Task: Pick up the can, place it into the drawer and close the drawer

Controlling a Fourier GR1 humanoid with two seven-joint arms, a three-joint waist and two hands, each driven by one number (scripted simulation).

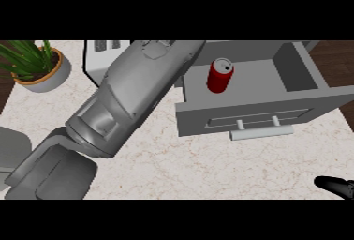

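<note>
While the red cylindrical metal can (220, 75) is standing upright inside the open grey box-shaped drawer (304, 96), you are seeing only fingertips of the black right hand (336, 186), well below-right of the handle; its grip state cannot be told. Closing remains, likely.

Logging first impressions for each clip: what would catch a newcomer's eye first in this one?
A big grey forearm slants across the view's left and middle, reaching up toward the back of the counter; its hand is not visible. Right of it, a red cylindrical can stands upright inside the open grey drawer with its pale bar handle. A green potted plant sits top left, and a black hand shows at the lower right edge.
</note>
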